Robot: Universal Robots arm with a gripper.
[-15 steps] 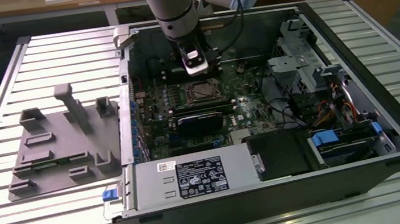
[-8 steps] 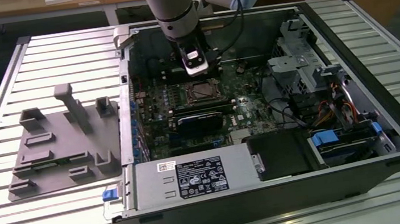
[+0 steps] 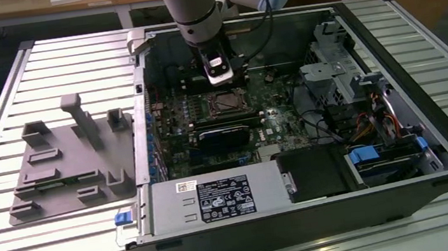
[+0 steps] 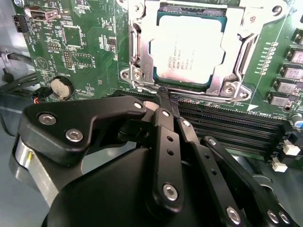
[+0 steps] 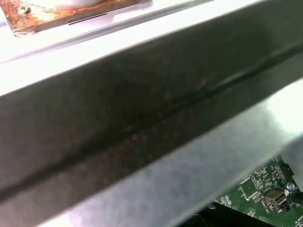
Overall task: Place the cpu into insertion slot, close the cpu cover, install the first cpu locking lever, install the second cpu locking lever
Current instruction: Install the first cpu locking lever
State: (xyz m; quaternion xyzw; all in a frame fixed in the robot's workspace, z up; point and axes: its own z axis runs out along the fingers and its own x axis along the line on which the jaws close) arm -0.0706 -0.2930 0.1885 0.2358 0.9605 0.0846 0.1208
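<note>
My end effector (image 4: 165, 100) is pinched narrow, its tips right by the edge of the insertion slot (image 3: 226, 103). The cpu (image 4: 189, 49) lies in that slot just past my tips, with the cpu cover (image 4: 138, 45) lying flat around it.

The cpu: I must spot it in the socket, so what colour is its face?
The cpu is pale silvery-grey, clearest in the second wrist view.
</note>
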